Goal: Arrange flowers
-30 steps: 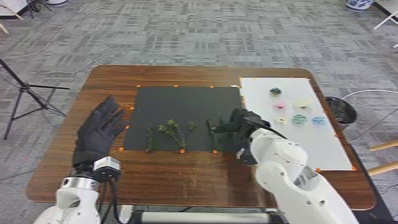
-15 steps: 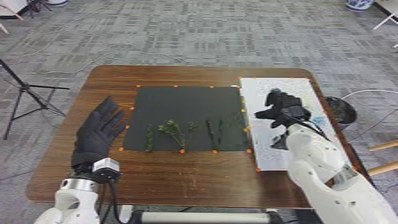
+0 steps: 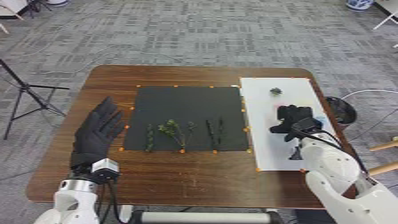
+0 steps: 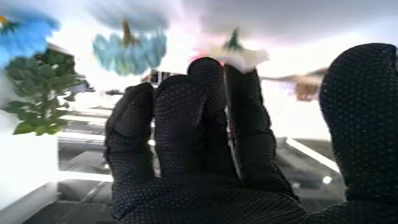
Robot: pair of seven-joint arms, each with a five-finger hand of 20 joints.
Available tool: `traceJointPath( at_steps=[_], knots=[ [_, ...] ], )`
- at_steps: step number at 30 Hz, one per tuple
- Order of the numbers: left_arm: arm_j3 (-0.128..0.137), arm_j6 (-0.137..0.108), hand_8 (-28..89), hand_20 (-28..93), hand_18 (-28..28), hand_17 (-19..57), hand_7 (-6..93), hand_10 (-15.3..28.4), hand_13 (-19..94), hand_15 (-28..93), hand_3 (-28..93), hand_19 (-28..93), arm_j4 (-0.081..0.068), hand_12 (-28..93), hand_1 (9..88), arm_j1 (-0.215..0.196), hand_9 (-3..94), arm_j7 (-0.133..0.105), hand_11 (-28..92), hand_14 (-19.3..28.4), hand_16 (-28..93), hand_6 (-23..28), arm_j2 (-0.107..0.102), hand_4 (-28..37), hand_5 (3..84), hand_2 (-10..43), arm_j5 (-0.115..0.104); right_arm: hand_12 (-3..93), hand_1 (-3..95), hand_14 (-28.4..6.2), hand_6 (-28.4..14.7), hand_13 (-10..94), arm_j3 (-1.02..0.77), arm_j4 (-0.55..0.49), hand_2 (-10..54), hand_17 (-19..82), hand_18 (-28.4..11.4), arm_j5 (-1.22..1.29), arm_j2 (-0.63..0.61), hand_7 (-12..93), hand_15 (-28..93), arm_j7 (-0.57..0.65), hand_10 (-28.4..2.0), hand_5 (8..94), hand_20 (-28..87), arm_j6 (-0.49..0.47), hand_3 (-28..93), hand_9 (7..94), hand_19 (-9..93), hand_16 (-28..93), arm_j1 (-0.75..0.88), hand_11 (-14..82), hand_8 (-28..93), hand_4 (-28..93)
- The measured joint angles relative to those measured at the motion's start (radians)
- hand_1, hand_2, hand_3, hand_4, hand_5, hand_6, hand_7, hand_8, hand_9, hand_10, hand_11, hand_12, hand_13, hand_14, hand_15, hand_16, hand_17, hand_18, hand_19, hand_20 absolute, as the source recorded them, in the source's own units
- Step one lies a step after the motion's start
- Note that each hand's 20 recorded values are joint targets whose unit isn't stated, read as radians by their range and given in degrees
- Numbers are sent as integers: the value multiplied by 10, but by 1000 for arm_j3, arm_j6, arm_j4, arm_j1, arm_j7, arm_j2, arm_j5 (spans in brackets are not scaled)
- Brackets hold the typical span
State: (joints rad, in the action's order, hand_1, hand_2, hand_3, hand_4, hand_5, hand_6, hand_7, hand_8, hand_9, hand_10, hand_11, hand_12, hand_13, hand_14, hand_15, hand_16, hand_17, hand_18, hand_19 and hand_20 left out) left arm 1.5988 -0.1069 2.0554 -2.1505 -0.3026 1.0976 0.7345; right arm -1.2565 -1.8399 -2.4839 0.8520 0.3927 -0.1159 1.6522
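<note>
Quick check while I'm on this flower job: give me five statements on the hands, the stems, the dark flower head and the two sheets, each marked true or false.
1. The right hand is over the white sheet. True.
2. The green stems lie on the white sheet. False: they lie on the black mat.
3. The right hand's fingers are curled round a flower head. False: they are straight and hold nothing.
4. The dark flower head lies near the far end of the white sheet, beyond the right hand. True.
5. The left hand is between the black mat and the white sheet. False: it is to the left of the black mat.
</note>
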Motion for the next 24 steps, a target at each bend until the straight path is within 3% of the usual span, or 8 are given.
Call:
traceJointPath(
  at_steps=[8, 11, 13, 19, 24],
  knots=[
    [0, 0, -107, 79, 194, -144, 198, 105, 170, 129, 665, 416, 0, 173, 242, 0, 214, 0, 122, 126, 75, 19, 1, -283, 253, -2, 0, 356, 361, -96, -36, 545, 55, 54, -95, 258, -201, -118, -17, 501, 815, -1, -134, 460, 479, 29, 817, 489, 832, 327, -35, 573, -190, -281],
    [-1, -1, -107, 79, 194, -144, 198, 105, 170, 129, 666, 416, 0, 173, 243, 1, 213, 0, 122, 125, 74, 19, 2, -283, 253, -2, 0, 491, 473, -75, -15, 608, 61, 76, -95, 301, -192, -123, -17, 538, 790, -2, -82, 496, 461, 72, 759, 590, 850, 353, -45, 455, 3, -282],
    [-1, -1, -106, 79, 194, -144, 198, 105, 170, 129, 665, 416, 0, 173, 242, 1, 213, 0, 122, 125, 74, 19, 2, -283, 253, -2, 0, 546, 535, -63, -3, 676, 68, 95, -95, 340, -191, -130, -19, 539, 767, -7, -61, 594, 459, 127, 748, 700, 865, 372, -53, 398, 67, -282],
    [-1, -1, -107, 79, 195, -144, 197, 105, 170, 128, 665, 417, 0, 174, 242, 0, 213, -1, 120, 125, 74, 20, 3, -283, 254, -2, 0, 558, 529, -54, -1, 747, 87, 179, -95, 379, -197, -142, -19, 498, 743, -82, -58, 698, 457, 326, 813, 800, 874, 362, -83, 350, 100, -281],
    [-1, -1, -107, 79, 194, -143, 198, 105, 169, 129, 665, 416, 0, 174, 242, 0, 214, -2, 120, 126, 75, 20, 3, -283, 254, -2, 0, 570, 525, -51, -5, 757, 81, 185, -95, 385, -197, -123, -19, 486, 735, -134, -60, 711, 461, 335, 819, 814, 875, 368, -85, 337, 116, -270]
  ],
)
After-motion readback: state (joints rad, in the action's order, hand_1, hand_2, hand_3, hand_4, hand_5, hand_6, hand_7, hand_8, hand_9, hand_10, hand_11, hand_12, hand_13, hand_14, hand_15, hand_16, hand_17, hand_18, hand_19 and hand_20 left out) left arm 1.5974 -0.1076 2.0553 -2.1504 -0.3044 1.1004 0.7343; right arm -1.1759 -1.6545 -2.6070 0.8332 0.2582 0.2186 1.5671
